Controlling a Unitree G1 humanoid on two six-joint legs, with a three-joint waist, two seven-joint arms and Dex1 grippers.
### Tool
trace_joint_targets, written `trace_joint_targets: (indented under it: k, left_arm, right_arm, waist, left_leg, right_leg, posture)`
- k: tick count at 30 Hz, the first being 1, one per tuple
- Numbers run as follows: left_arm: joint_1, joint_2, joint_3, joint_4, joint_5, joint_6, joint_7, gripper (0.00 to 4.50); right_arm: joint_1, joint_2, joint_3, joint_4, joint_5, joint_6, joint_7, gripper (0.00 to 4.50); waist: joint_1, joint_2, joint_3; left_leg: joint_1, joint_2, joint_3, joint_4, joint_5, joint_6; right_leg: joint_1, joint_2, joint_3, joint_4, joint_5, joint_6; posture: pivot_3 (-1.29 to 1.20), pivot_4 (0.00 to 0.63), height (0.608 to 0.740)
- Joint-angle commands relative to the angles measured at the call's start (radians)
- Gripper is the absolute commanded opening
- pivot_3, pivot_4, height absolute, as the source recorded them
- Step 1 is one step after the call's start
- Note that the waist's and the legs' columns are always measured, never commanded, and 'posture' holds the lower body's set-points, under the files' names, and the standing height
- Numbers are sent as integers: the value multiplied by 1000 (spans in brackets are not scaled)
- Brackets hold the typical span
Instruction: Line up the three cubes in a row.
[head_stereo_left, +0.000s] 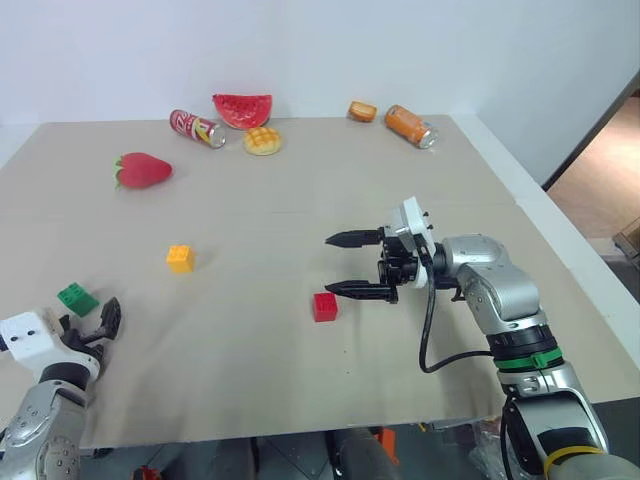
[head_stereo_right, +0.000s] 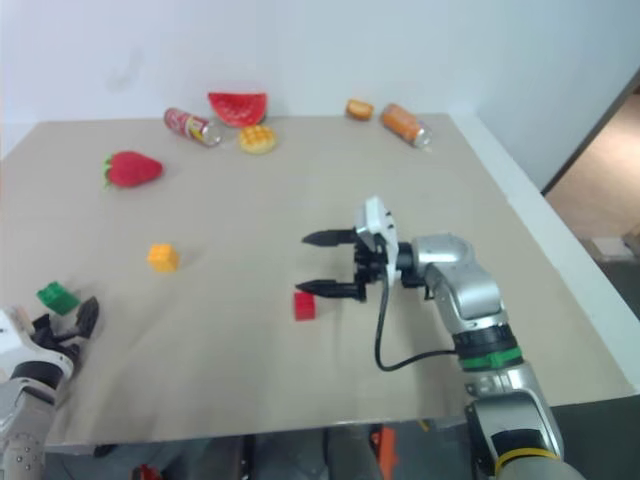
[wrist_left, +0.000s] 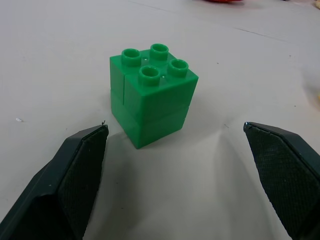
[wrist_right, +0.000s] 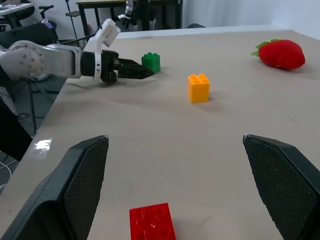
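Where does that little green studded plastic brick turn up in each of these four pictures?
Left eye view: green studded plastic brick, far lower left, by the left hand.
Right eye view: same corner.
Left wrist view: centre, ahead of the open fingers.
Right wrist view: top centre.
Shared landmark: orange-yellow studded plastic brick.

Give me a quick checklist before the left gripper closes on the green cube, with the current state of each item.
1. Left gripper open: ok, jaws stand wide.
2. Green cube between the fingers: not ok, it stands just ahead of the tips, untouched.
3. Green cube upright, studs up: ok.
4. Right gripper empty and open: ok, it hovers beside the red cube without holding it.
5. Cubes in a row: not ok, the orange cube, red and green lie apart.
6. Table between the cubes free of other toys: ok, the strawberry lies farther back.
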Motion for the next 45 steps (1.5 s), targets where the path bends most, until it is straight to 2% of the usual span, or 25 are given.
trace_joint_targets:
  k: [1,14,15,18,23,29,33,35,40,45]
  left_arm:
    - [-35,-8,-22,0,17,9,21,4500]
    - [-132,-27,-7,58,69,62,140,4500]
    - [-130,-28,-6,60,75,65,151,3976]
    - [-127,-31,-5,67,86,63,160,3139]
    - [-129,-33,-2,71,87,59,158,1337]
    - [-144,0,-3,105,102,39,130,1284]
    - [-164,94,-42,126,150,-54,-1,1284]
    - [-185,166,-59,124,137,-113,-140,1284]
    - [-218,348,-53,104,-12,-174,-547,1284]
    - [-283,492,-106,54,-170,-73,-837,1284]
  right_arm:
    - [-4,-8,-24,-20,14,-12,-5,4470]
    - [12,-16,-25,-20,7,-19,-25,4470]
    - [14,-16,-25,-17,5,-20,-28,4500]
    - [18,-15,-20,-10,-2,-29,-35,4500]
    - [22,-14,-14,0,-15,-39,-39,4500]
    - [23,-14,-13,-1,-17,-42,-45,4500]
    - [27,-17,-12,-2,-24,-46,-49,4500]
    - [28,-19,-12,-1,-26,-47,-49,4500]
    - [27,-34,-22,0,-27,-43,-43,4500]
    - [53,-65,-69,-38,8,-8,-63,4500]
  waist:
    - [3,0,0]
    - [5,0,0]
    - [4,0,0]
    - [2,0,0]
    - [2,0,0]
    - [2,1,-1]
    - [2,1,-1]
    - [2,0,0]
    - [0,0,0]
    - [0,0,0]
  left_leg:
    - [0,0,0,0,0,0]
    - [0,0,-1,0,1,0]
    - [0,0,-1,0,1,0]
    - [0,0,-1,0,1,0]
    - [0,0,-1,0,1,0]
    - [1,0,-1,0,1,0]
    - [1,0,-3,0,1,0]
    - [1,0,-3,0,1,0]
    - [-3,0,-2,0,3,-5]
    - [-7,1,-2,-3,2,-5]
  right_leg:
    - [0,0,0,0,0,0]
    - [1,0,0,0,1,1]
    - [1,0,0,0,1,1]
    - [1,0,0,0,1,1]
    - [1,0,0,0,1,1]
    - [2,0,0,0,1,1]
    - [1,2,-1,0,2,-1]
    - [0,2,-1,0,3,-1]
    - [-3,0,-1,-1,3,-2]
    - [-7,1,-2,-2,1,1]
  posture:
    - [0,150,740]
    - [0,150,740]
    - [0,150,740]
    - [0,150,740]
    - [0,150,740]
    - [0,150,740]
    - [0,150,740]
    - [0,150,740]
    - [0,150,740]
    - [0,150,740]
